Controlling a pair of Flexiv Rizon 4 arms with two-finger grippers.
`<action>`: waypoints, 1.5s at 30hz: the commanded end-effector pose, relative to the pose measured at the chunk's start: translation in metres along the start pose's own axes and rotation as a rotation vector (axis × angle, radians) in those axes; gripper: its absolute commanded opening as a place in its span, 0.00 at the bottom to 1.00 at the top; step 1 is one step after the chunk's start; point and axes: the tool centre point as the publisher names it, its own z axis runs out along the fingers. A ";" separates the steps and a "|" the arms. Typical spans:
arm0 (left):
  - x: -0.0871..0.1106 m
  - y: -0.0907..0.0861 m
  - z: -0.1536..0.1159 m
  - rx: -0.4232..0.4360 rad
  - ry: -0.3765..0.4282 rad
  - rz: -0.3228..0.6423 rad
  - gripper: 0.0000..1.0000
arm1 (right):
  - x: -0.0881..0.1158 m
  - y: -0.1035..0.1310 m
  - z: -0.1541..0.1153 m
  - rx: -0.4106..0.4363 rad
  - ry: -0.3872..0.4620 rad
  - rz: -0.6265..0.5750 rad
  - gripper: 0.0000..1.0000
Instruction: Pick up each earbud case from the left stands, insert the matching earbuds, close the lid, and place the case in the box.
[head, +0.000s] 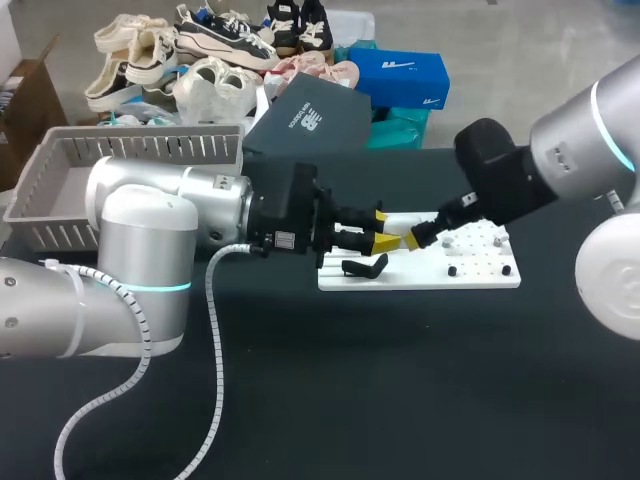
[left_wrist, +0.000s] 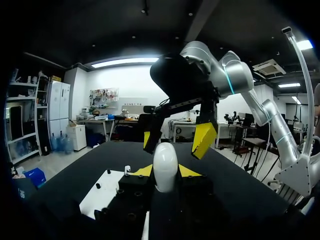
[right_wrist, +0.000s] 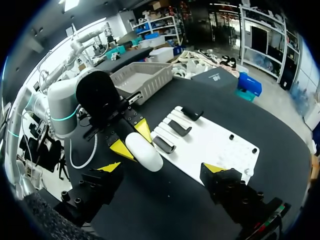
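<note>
White and oval, the earbud case (right_wrist: 144, 151) sits clamped between the yellow fingertips of the left claw (left_wrist: 165, 171). It is held above the black counter (head: 400, 380), over the left end of the white board (head: 480, 272). The right claw (left_wrist: 176, 140) hangs just ahead of the case with its fingers spread wide, one yellow tip to each side, neither touching it. Three black stands (right_wrist: 178, 128) lie in a row on the board, close beside the held case. A grey basket (head: 70, 175) rests on the counter's far left, behind the left arm.
</note>
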 end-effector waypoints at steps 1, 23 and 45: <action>0.000 0.002 0.000 0.004 -0.001 -0.001 0.00 | -0.002 -0.002 0.004 0.009 0.001 0.008 1.00; 0.000 0.002 0.000 0.004 -0.001 -0.001 0.00 | -0.004 -0.012 0.005 0.028 0.000 0.036 1.00; 0.000 0.002 0.000 0.004 -0.001 -0.001 0.00 | -0.022 -0.014 0.001 0.058 -0.011 0.029 1.00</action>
